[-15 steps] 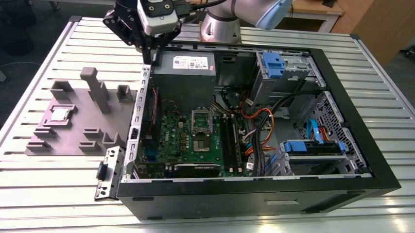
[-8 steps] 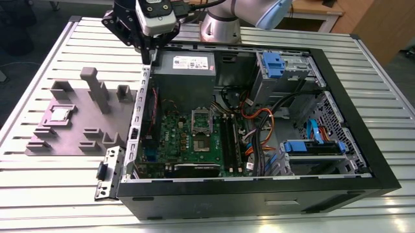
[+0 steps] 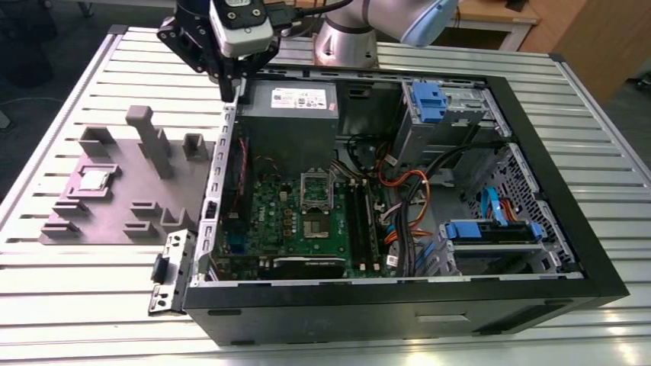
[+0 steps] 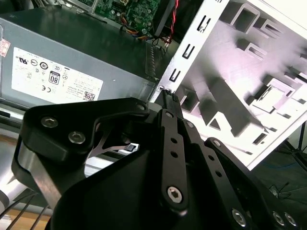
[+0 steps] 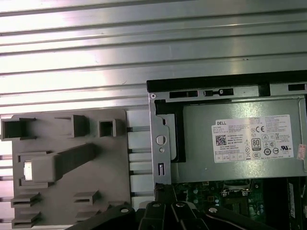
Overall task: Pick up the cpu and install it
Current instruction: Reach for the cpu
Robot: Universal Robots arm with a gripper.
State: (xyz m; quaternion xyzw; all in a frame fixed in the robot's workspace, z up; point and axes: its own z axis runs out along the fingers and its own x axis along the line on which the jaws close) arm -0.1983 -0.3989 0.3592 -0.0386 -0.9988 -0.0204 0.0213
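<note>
The cpu (image 3: 94,181), a small silver-grey square, lies in a recess of the grey fixture block (image 3: 112,210) on the exterior view's left, outside the computer case. In the first wrist view the cpu (image 5: 28,171) shows as a bright patch beside a tall post. My gripper (image 3: 230,93) hangs above the case's back corner by the power supply (image 3: 290,99), well away from the cpu. Its fingers (image 4: 168,103) are pressed together with nothing between them. The green motherboard (image 3: 305,217) with its silver socket frame (image 3: 317,187) lies inside the case.
The open black case (image 3: 549,152) covers the middle and the exterior view's right, with orange and black cables (image 3: 407,191) and blue drive brackets (image 3: 428,103). Tall grey posts (image 3: 151,137) rise from the fixture. The ribbed metal table (image 3: 81,305) surrounds everything.
</note>
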